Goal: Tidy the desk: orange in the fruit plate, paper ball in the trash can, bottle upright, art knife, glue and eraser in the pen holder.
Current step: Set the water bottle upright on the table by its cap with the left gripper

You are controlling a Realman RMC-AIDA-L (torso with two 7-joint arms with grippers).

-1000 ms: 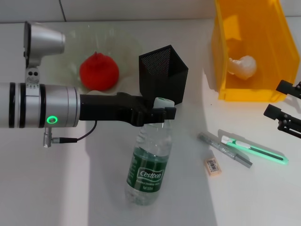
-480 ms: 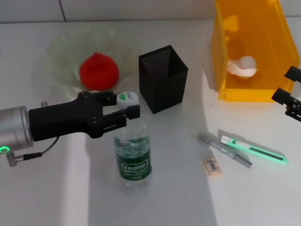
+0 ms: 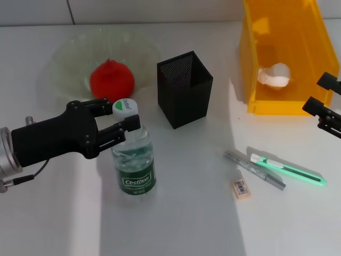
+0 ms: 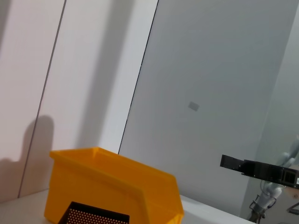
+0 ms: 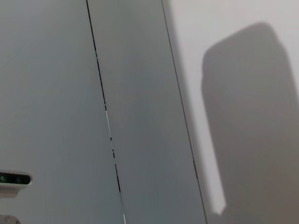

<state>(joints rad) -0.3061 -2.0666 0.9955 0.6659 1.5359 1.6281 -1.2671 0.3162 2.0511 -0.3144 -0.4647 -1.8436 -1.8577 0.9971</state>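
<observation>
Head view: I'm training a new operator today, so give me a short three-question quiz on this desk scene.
1. True or false: the bottle stands upright.
2. What holds its neck? A) left gripper B) right gripper
3. Name the item in the yellow bin.

Key: 1 true. 2 A. 3 the paper ball.

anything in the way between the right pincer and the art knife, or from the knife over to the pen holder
Nothing visible. The right pincer hovers by the yellow bin, with bare desk down to the art knife. The glue stick lies beside the knife on the pen holder side, low and flat, so a lifted knife should pass over it.
</observation>
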